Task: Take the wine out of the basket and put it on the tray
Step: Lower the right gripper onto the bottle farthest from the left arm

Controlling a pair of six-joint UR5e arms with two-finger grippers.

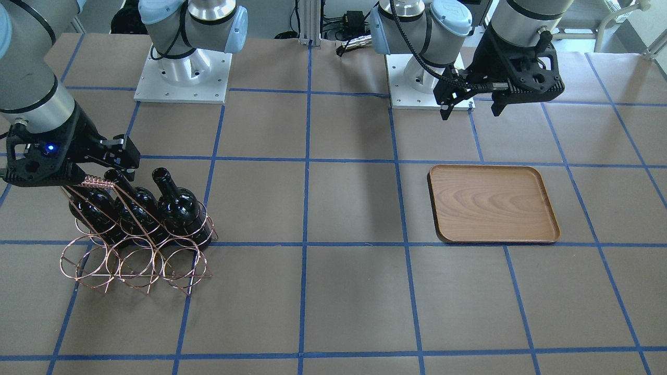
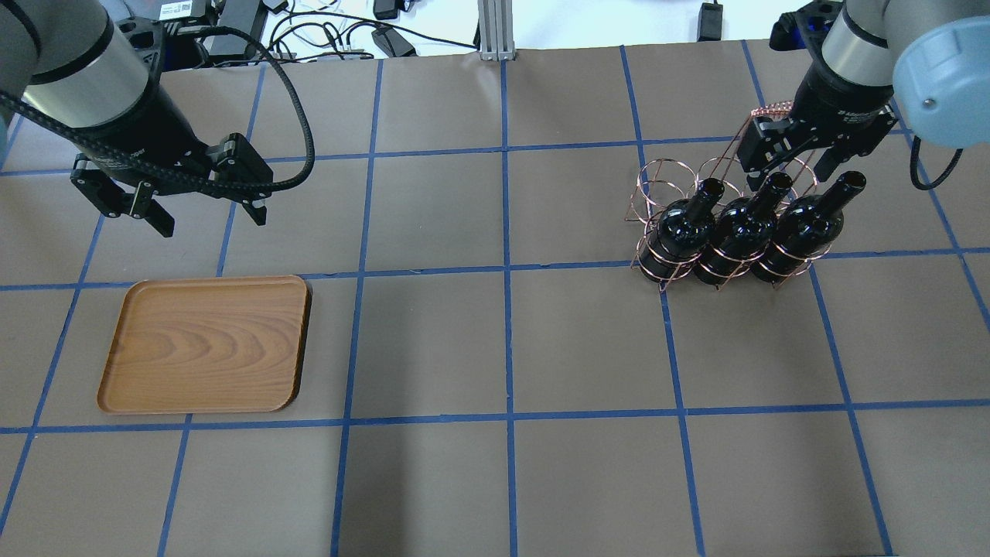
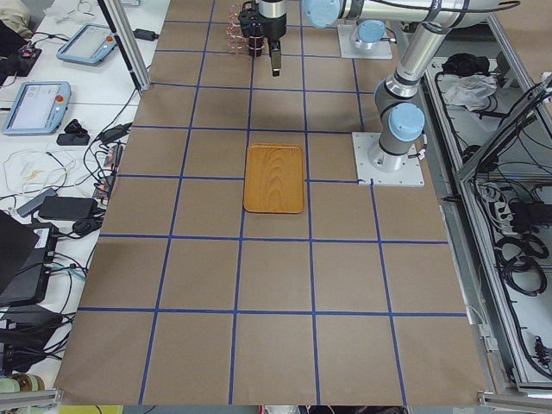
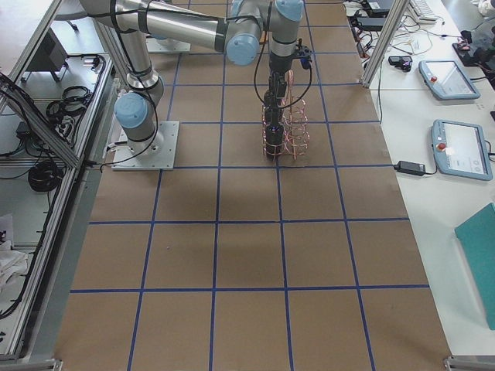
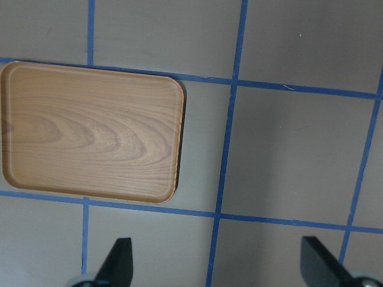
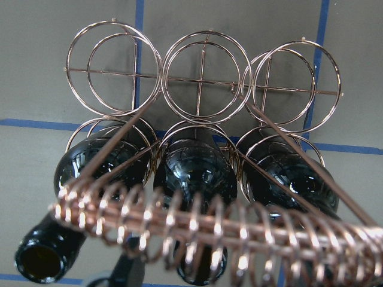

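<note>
Wine point(image 6: 191, 173) neck behind basket point(image 6: 197, 222) handle

The tray point(image 2: 205, 344) lies flat on the tabletop point(image 2: 503, 348) at the left. The basket point(image 2: 656, 184) stands well apart from it at the right, a little farther back. In the basket's near row of rings, side by side, stand the left bottle point(image 2: 681, 228), the middle bottle point(image 2: 739, 232) and the right bottle point(image 2: 804, 228).

Front and overhead views opposed, steeply down — sharing tray point(image 1: 494, 204), side views distant, wrist cameras close
</note>
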